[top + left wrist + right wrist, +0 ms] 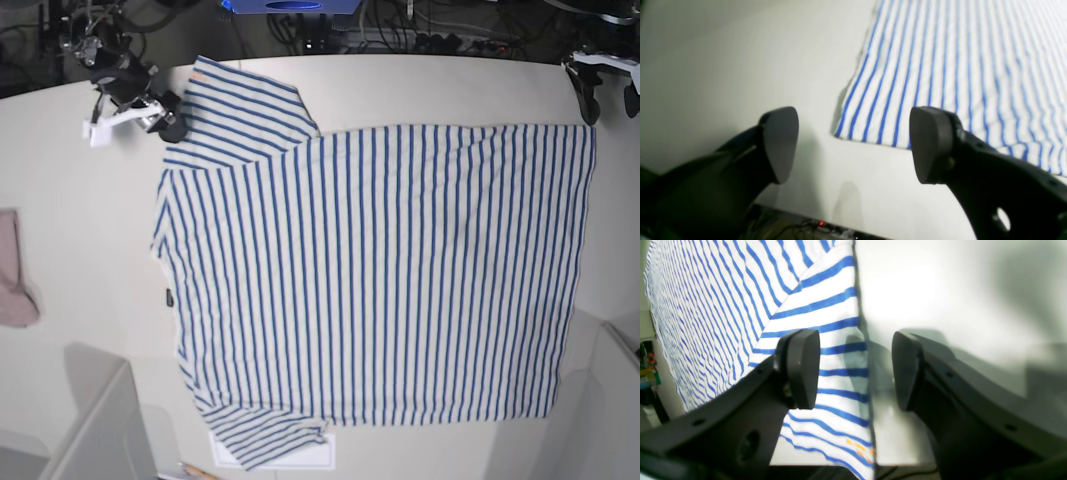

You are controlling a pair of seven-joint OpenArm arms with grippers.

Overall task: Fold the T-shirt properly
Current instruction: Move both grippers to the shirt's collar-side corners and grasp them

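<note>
Cloth of the white, blue-striped short-sleeved T-shirt lies spread flat over the middle of the pale, smooth table, hem toward the base view's right edge, collar side toward its left. Bare tabletop borders it on all sides, widest along the left edge, where a small pinkish cloth rests apart. One sleeve reaches toward the far edge near the far-left corner; its hem carries a tiny orange mark. The black right gripper hangs there, jaws wide, straddling the sleeve's edge. The black left gripper, jaws wide, hovers at the shirt's hem corner near the far-right corner.
</note>
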